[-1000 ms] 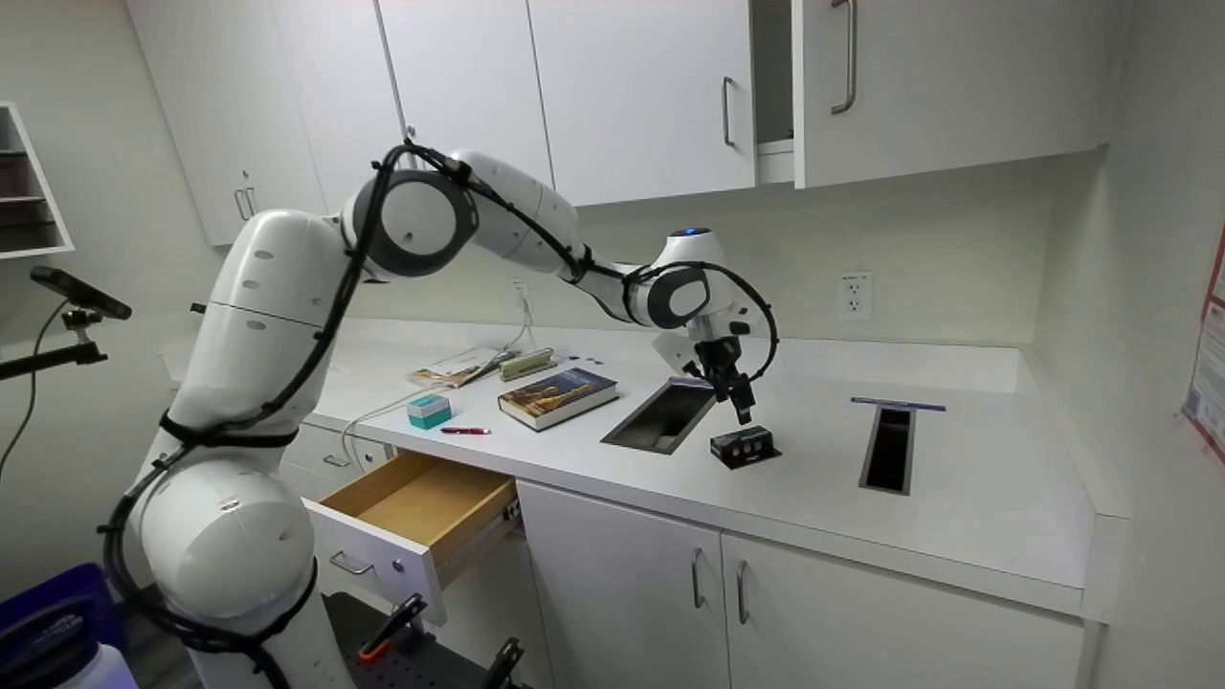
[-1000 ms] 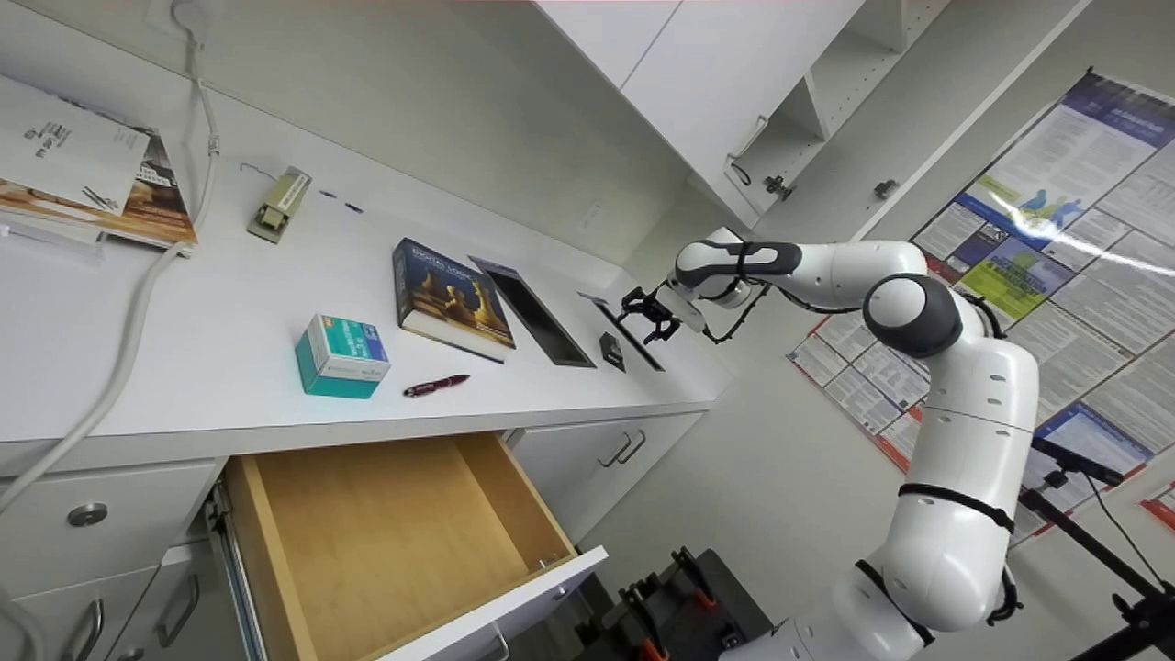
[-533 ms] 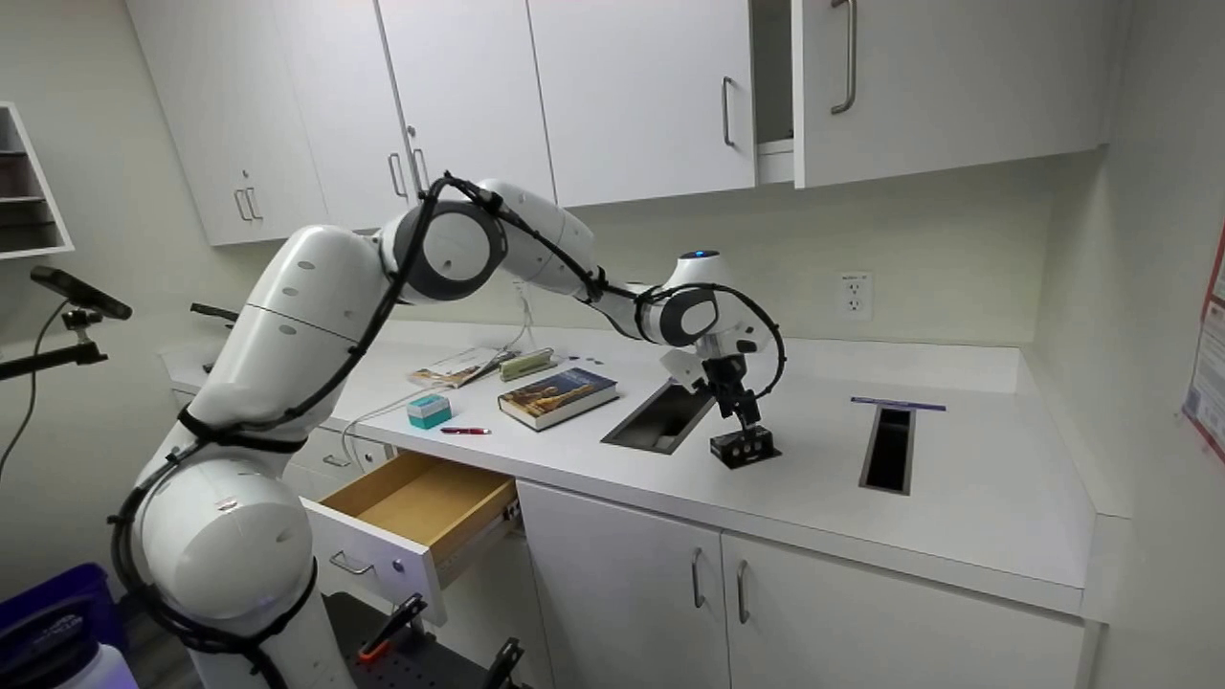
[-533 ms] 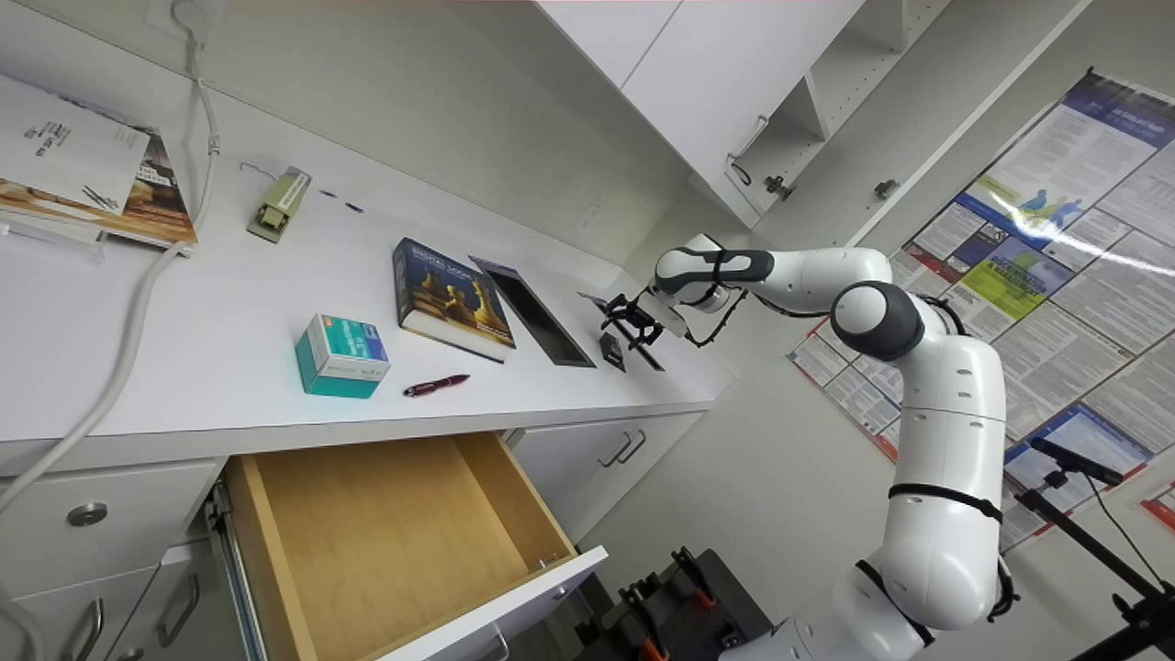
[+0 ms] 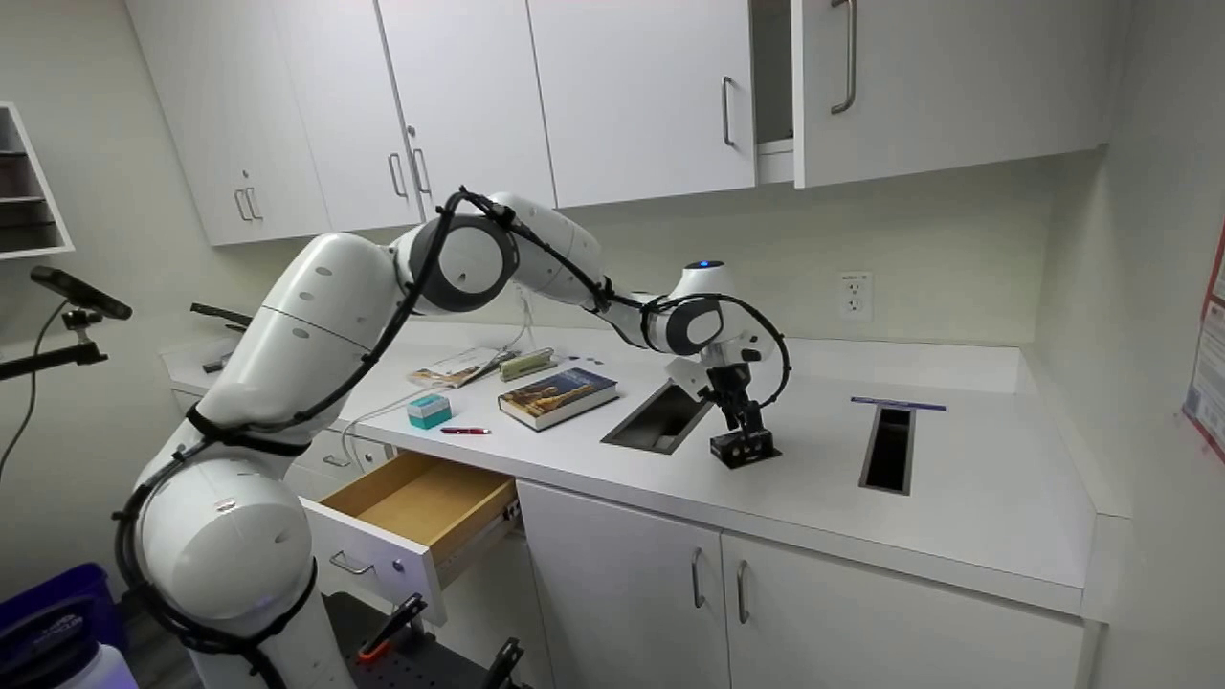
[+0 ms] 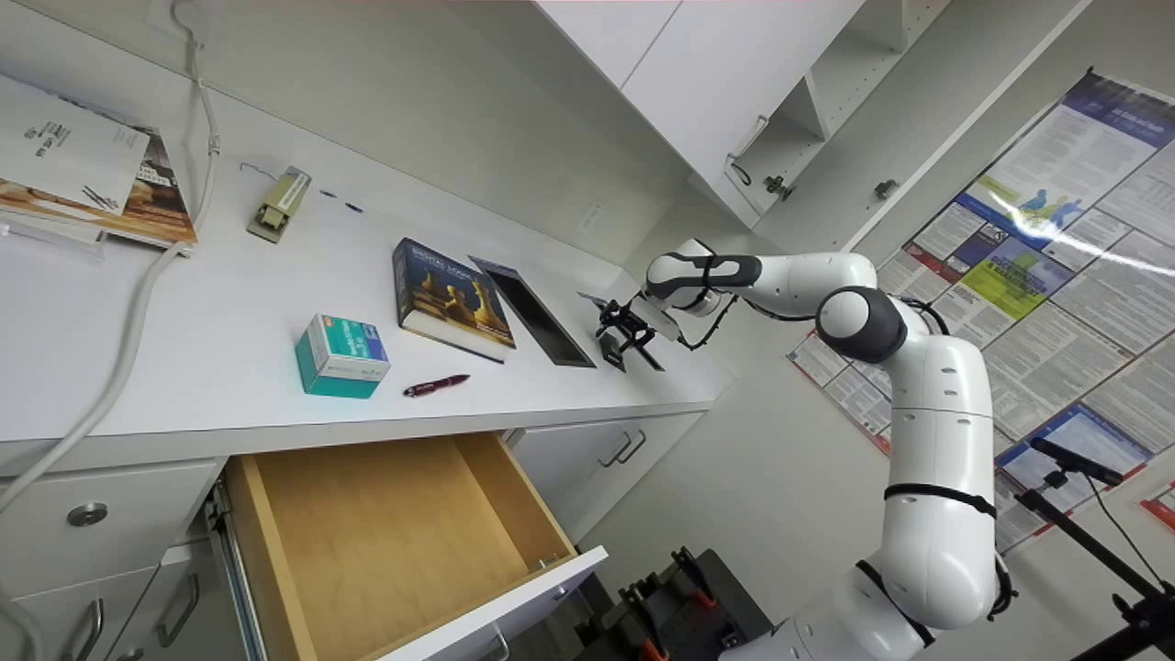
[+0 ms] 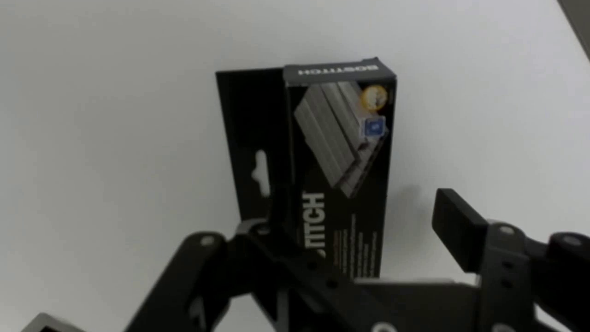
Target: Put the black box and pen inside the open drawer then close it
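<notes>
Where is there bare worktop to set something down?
Bare worktop lies between the narrow slot and side wall, and between that slot and the black box. Crowded: the gripper at the box; the pen beside the teal carton.

On the white worktop (image 5: pixel 986 498) I had the black box (image 7: pixel 343 157) between a wide cut-out (image 5: pixel 660 421) and a narrow cut-out (image 5: pixel 889 455). Along from it lay a thick book (image 6: pixel 454 303), then a red pen (image 6: pixel 436 386) just beside a teal-and-white carton (image 6: pixel 341 358). Farther back sat papers (image 6: pixel 78 151) and an olive gadget (image 6: pixel 280 204) I couldn't quite identify.
</notes>
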{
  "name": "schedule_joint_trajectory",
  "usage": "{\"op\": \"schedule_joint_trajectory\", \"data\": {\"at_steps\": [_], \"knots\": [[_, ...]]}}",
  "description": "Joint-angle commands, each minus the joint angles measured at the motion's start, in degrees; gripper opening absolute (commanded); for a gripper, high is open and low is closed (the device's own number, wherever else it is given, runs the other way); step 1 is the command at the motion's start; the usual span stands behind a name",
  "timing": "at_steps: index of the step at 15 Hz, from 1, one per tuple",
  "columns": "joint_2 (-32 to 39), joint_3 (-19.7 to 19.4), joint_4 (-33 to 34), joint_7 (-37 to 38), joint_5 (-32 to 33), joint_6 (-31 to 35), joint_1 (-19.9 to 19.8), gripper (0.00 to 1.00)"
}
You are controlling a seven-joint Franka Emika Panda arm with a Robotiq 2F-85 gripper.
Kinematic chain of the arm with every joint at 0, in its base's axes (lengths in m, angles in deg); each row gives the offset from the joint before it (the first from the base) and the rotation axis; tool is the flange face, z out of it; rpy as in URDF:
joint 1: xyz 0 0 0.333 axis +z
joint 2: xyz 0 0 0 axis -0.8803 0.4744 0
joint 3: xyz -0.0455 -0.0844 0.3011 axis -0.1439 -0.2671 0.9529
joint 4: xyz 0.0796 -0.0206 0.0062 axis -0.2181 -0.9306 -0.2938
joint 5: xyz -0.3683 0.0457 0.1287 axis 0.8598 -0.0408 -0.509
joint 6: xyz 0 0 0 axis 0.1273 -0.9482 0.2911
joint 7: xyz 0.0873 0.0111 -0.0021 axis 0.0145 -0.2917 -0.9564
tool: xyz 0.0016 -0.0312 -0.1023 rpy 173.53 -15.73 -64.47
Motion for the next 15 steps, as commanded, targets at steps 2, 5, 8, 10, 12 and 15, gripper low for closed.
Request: {"op": "schedule_joint_trajectory", "data": {"at_steps": [2,5,8,10,12,15], "knots": [[1.31,0.87,3.04,0.19,-0.19,-2.21,-1.16,0.42],[1.72,0.84,3.71,0.18,-0.12,-2.63,-1.39,0.19],[1.32,0.69,3.74,-0.17,0.44,-3.61,-1.22,0.17],[-0.05,0.7,2.82,-0.94,0.9,-3.8,-0.87,0.17],[-0.93,0.62,2.42,-1.48,1.48,-4.44,-0.56,0.17],[-2.94,1.17,1.72,-4.19,2.43,-7.35,-0.58,0.17]]}}
